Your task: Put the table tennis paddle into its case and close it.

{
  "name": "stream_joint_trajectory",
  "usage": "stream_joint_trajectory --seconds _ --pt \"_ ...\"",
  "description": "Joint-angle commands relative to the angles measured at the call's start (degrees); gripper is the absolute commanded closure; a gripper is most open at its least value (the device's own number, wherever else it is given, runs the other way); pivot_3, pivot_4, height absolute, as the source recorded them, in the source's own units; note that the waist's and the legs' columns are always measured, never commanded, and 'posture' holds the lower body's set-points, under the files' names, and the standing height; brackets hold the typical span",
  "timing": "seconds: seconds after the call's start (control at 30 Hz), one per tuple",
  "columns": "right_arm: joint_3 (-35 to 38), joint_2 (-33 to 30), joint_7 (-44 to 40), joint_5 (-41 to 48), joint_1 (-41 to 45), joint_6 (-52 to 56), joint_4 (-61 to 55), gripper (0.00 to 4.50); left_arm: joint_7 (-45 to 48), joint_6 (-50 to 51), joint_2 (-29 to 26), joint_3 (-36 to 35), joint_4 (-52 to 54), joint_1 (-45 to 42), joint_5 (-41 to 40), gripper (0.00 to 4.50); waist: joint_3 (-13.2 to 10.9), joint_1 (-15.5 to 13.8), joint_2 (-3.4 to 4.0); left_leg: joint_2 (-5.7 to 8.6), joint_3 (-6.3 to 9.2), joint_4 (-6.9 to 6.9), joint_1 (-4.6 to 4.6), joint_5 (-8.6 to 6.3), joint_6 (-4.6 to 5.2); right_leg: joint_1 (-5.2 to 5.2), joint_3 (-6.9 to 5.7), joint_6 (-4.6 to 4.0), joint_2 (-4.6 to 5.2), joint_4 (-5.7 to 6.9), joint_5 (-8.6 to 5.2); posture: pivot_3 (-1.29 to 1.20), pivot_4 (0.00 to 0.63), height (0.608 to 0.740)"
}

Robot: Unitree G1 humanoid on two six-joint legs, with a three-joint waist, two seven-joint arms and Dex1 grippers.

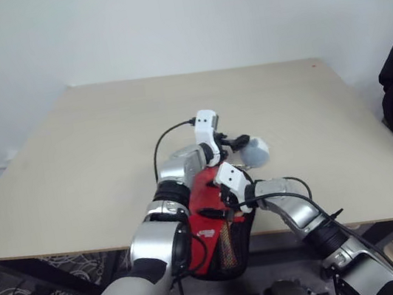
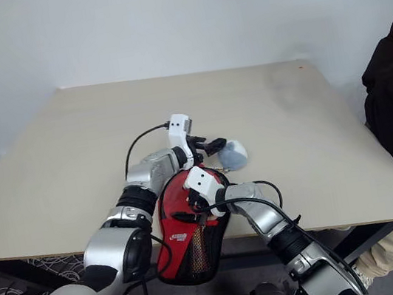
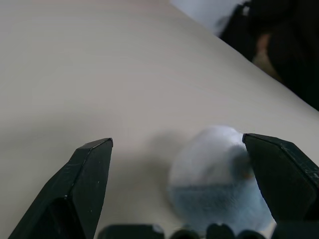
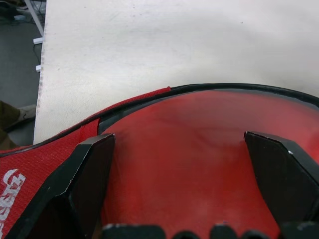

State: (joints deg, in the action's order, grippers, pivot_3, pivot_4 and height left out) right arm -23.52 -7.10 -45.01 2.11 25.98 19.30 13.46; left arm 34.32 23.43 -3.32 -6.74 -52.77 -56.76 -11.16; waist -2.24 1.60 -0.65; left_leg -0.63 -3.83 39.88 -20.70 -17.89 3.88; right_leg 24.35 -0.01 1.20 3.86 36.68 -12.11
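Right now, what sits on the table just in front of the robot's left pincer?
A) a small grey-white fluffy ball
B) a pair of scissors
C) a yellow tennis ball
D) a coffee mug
A: the left pincer stands open above the table, and a small grey-white fluffy ball lies between its black fingers, close against one of them; the head view shows the same ball just beyond the red case.

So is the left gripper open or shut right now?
Open: the left gripper has its fingers spread wide, holding nothing, with the grey-white charm lying between them.
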Motion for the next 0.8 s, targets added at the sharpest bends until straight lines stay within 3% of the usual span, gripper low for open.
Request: stream_joint_trajectory --seconds 0.03,0.5,0.8 --pt "-1.58 0.07 -0.60 -0.93 -0.32 0.51 1.91 0.00 0.67 3.02 -2.94 -1.47 9.59 -0.18 -2.64 0.03 0.00 0.00 0.00 -0.01 0.01 0.00 -0.01 0.00 0.00 0.01 0.00 0.00 0.00 0.00 0.00 0.00 0.000 0.740" --pt "1.62 -2.92 -1.91 0.56 -0.02 2.91 -0.88 0.00 3.47 27.84 -11.70 1.63 58.12 26.41 -15.39 0.03 0.02 0.89 0.04 -0.31 -0.01 0.01 0.05 0.15 -0.33 -0.01 0.08 0.00 0.14 0.10 0.02 0.00 0.000 0.740" --pt "6.10 -11.21 -6.49 2.53 2.72 2.99 -1.72 0.00 2.96 27.59 -19.01 1.58 66.93 37.79 -16.03 0.03 0.00 1.05 0.07 -0.29 -0.09 0.03 0.10 0.10 -0.05 -0.03 0.13 -0.04 0.15 0.11 0.14 0.00 0.000 0.740"
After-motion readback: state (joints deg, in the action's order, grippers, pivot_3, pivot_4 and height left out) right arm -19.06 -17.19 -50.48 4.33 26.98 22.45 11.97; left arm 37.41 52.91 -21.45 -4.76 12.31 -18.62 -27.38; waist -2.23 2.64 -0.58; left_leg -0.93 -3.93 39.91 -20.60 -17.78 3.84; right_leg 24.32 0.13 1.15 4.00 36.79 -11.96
